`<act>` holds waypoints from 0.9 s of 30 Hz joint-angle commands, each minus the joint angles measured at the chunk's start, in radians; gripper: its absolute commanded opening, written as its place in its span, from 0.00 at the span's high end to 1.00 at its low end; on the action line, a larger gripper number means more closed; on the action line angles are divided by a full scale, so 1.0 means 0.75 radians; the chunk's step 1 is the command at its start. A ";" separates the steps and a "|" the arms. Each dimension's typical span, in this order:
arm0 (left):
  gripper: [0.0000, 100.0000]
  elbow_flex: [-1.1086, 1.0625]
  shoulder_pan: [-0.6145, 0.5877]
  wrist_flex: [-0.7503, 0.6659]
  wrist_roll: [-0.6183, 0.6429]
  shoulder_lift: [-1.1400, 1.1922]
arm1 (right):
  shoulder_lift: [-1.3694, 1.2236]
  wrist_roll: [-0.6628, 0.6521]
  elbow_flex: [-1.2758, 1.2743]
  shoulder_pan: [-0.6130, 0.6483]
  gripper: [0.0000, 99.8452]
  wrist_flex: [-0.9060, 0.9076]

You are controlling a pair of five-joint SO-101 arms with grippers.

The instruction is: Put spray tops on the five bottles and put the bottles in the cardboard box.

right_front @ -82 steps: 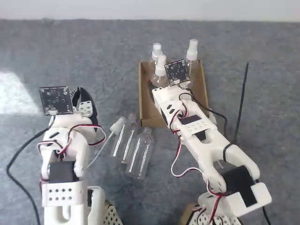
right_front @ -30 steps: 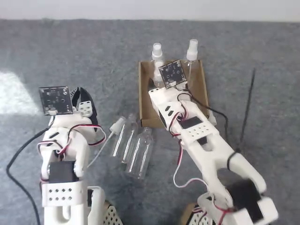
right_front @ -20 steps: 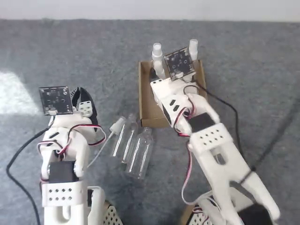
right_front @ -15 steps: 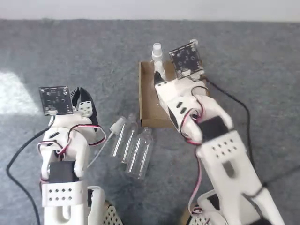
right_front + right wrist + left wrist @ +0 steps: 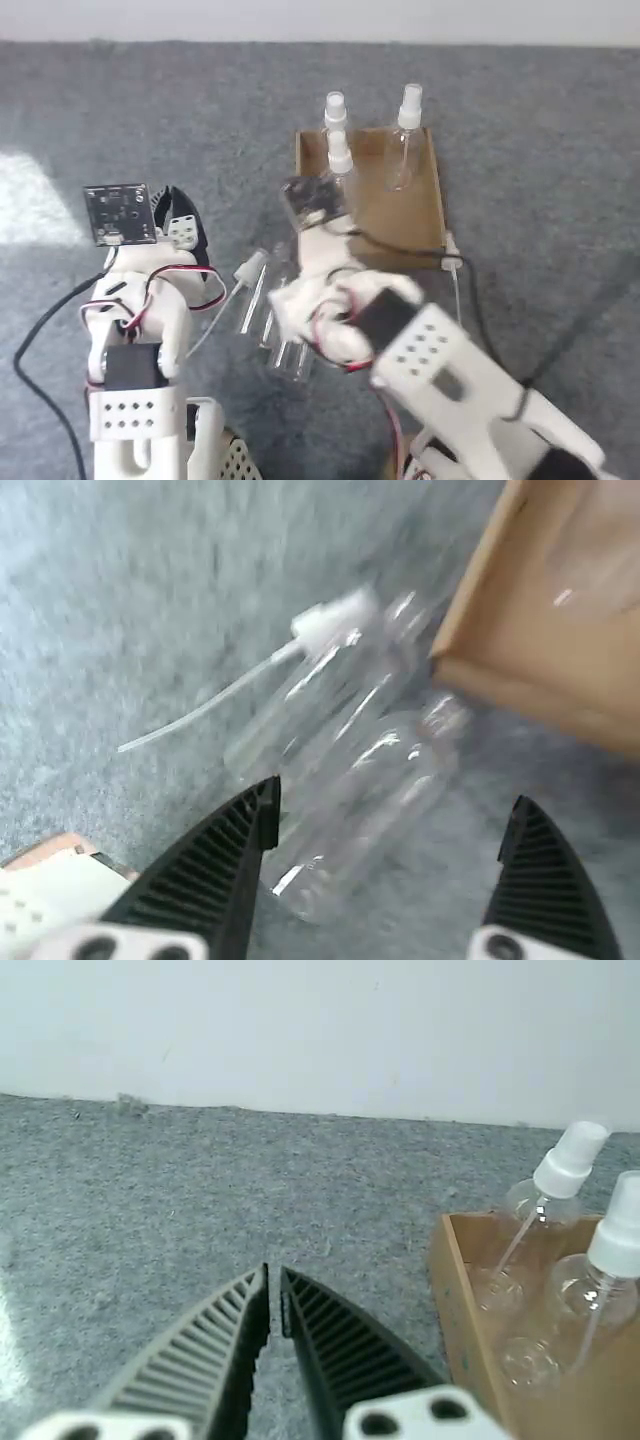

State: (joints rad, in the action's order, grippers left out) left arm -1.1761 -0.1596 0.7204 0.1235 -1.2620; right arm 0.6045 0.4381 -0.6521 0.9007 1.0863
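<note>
Three clear bottles with white spray tops stand in the cardboard box [image 5: 425,205]: one at the far corner [image 5: 335,108], one nearer [image 5: 341,165], one on the far right side [image 5: 405,135]. Two uncapped bottles lie side by side on the carpet [image 5: 320,695] [image 5: 375,790], in the high view [image 5: 258,295] partly under the right arm. A loose spray top [image 5: 335,620] lies at their necks, its tube pointing toward the left arm. My right gripper [image 5: 390,840] hangs open above them. My left gripper [image 5: 275,1305] is shut and holds nothing, left of the box [image 5: 460,1290].
Grey carpet covers the whole floor, with a white wall at the far edge. A thin white spray tube [image 5: 456,275] lies just off the box's near right corner. The right arm's cable [image 5: 480,300] trails beside it.
The right arm has lifted out of the box, leaving a capped bottle standing there, and swung left over the lying bottles. The left arm has not moved.
</note>
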 commanded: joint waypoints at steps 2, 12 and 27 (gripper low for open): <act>0.99 0.015 -0.006 -0.039 0.012 0.012 | -0.181 0.113 -0.053 0.036 0.70 -0.175; 0.99 0.015 -0.006 -0.041 0.012 0.012 | -0.484 0.207 -0.070 0.044 0.70 -0.294; 0.99 0.015 -0.006 -0.041 0.012 0.014 | -0.398 -0.086 -0.061 -0.218 0.99 -0.001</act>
State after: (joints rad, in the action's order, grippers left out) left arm -1.1761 -0.1596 0.7204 0.1235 -1.2620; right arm 0.1949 0.5424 -0.7119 0.8454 1.0173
